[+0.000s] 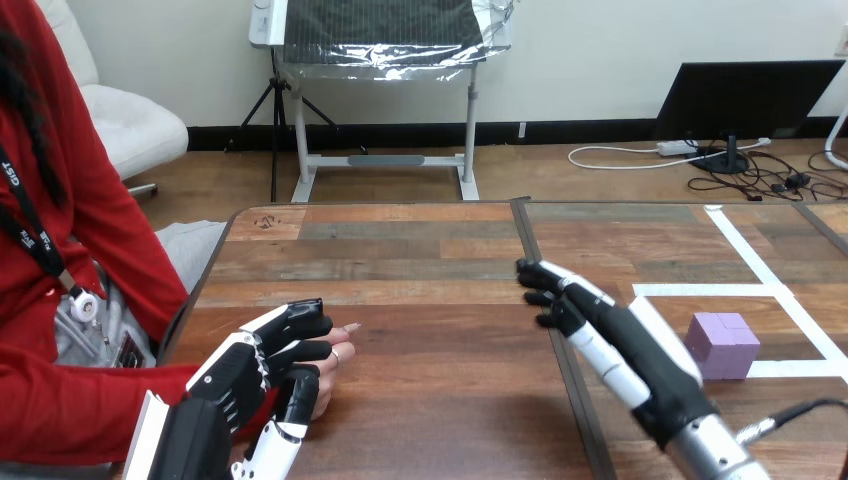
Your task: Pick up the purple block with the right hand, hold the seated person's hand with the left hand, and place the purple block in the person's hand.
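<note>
purple block (722,345) on desk (420,250), just right of our right robot hand (640,358): fingers straight, empty. left robot hand (238,380) curled round person's hand (338,368). we judge block light, stiff, maybe slick; pinch opposite flat sides.

No legible text, label, brand, number or sign anywhere except "GIST" on the person's lanyard. Purple block (722,343), 4 o'clock: faces plain. Table (420,260): wood grain and white tape lines at 3 o'clock, no lettering.
</note>
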`<state>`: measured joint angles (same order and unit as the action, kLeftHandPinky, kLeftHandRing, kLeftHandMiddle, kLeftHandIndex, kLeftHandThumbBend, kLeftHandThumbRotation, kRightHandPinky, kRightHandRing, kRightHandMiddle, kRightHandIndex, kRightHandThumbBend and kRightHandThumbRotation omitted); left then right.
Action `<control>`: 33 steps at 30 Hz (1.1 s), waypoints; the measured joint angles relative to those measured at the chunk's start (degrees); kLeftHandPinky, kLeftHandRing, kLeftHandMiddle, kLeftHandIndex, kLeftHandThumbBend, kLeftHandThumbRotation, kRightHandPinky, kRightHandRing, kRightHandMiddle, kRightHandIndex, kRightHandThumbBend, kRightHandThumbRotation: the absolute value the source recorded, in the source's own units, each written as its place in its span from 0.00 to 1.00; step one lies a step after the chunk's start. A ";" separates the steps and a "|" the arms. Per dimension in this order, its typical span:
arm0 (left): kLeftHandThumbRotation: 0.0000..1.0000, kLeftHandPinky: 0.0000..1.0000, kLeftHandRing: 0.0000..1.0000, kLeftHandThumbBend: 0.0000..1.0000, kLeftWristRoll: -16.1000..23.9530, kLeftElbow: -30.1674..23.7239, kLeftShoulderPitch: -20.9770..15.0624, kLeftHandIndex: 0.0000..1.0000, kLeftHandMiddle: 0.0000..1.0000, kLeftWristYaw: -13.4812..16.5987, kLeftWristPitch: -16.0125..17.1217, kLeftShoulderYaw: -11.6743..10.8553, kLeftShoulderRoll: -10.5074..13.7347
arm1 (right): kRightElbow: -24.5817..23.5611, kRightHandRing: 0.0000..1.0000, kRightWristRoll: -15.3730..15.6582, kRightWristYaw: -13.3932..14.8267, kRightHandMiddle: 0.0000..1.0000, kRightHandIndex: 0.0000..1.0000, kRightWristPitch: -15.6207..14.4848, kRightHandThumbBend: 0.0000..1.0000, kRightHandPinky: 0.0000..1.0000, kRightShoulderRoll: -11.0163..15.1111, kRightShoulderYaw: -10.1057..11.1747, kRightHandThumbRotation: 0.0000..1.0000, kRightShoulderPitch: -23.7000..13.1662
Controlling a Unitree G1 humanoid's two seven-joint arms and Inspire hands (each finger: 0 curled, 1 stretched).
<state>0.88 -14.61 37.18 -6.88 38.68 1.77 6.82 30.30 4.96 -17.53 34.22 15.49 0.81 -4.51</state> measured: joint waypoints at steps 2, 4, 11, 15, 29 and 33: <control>0.64 0.66 0.71 0.30 0.11 0.00 0.00 0.76 0.75 0.08 0.00 -0.03 0.00 | 2.19 0.88 0.86 1.00 0.90 0.89 0.98 0.79 0.84 0.72 0.00 1.00 -1.40; 0.64 0.66 0.71 0.30 0.19 0.00 0.01 0.76 0.75 0.17 0.00 -0.05 0.00 | 4.16 0.88 1.75 2.00 0.90 0.89 1.75 0.80 0.84 1.29 0.00 1.00 -2.73; 0.64 0.66 0.71 0.31 0.25 0.00 0.01 0.76 0.75 0.26 0.00 -0.06 0.00 | 11.20 0.89 5.23 5.99 0.90 0.90 3.90 0.82 0.85 3.39 -0.12 1.00 -7.30; 0.64 0.66 0.71 0.31 0.19 0.00 0.00 0.76 0.75 0.26 0.00 -0.06 0.02 | 14.94 0.89 7.13 8.09 0.90 0.90 5.11 0.80 0.85 4.46 -0.22 1.00 -9.70; 0.62 0.65 0.71 0.30 0.08 0.00 -0.07 0.75 0.75 0.26 0.00 -0.13 0.12 | 25.26 0.88 14.57 15.60 0.90 0.91 7.85 0.80 0.81 7.91 -2.07 0.99 -16.81; 0.62 0.65 0.71 0.30 0.14 0.00 -0.14 0.75 0.75 0.26 0.00 -0.20 0.18 | 27.20 0.88 16.61 17.82 0.91 0.91 7.87 0.84 0.80 8.75 -3.10 0.99 -18.51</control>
<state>1.03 -14.61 37.04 -6.62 38.68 1.56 7.00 57.50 21.57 0.29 42.09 24.24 -2.29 -23.02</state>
